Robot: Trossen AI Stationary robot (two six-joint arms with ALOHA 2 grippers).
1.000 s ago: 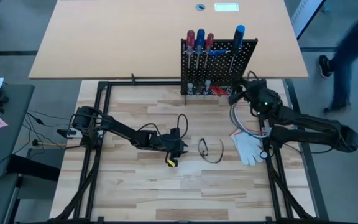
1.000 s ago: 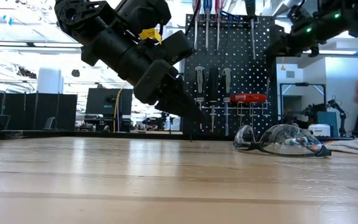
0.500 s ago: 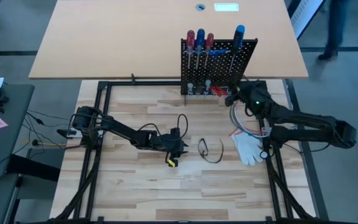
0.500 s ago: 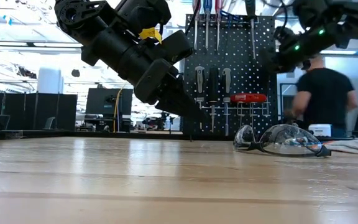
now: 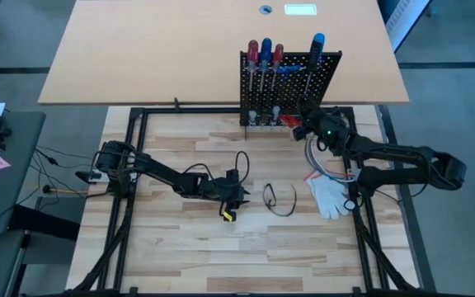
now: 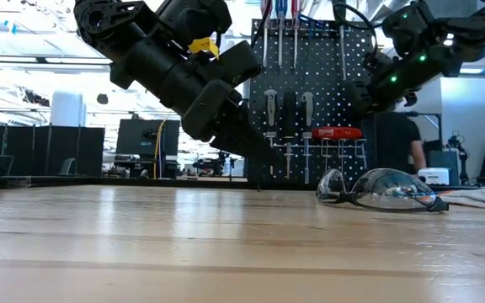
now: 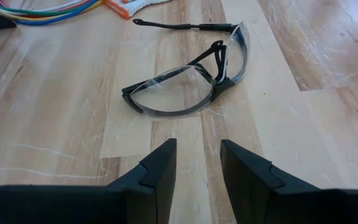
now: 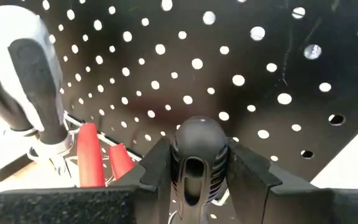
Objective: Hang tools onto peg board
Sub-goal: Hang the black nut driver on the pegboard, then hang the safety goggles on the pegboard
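The black peg board [image 5: 289, 87] stands upright at the table's far edge. Red and blue screwdrivers [image 5: 265, 51] hang along its top, and red-handled pliers [image 6: 336, 133] sit low on it. My right gripper [image 5: 303, 125] hovers at the board's lower right part, shut on a black-handled tool [image 8: 196, 146]. My left gripper [image 5: 239, 194] rests low over the table's middle, its fingers [image 7: 160, 171] a little apart with nothing between them, pointing at a pair of safety glasses [image 7: 188, 93]. My right gripper pinches the black handle [image 8: 195, 168] between its two fingers, one on each side. The handle stands upright across the fingers, and its rounded butt end [image 8: 197, 134] points up. The tool is clear of the table; the rest of it is hidden behind the gripper.
The clear safety glasses [image 5: 280, 198] lie on the table right of my left gripper. A white glove [image 5: 330, 196] and coloured cables [image 5: 324, 161] lie near the right edge. A grey-and-black handle [image 8: 33, 81] stands in a holder at the board's bottom. A person [image 6: 394, 143] stands behind the board.
My right gripper has sunk and gone toward the table's left, closing on the lower right part of the peg board, tipping downward and keeping the black-handled tool. A person has walked past beyond the table. My left arm has kept still.
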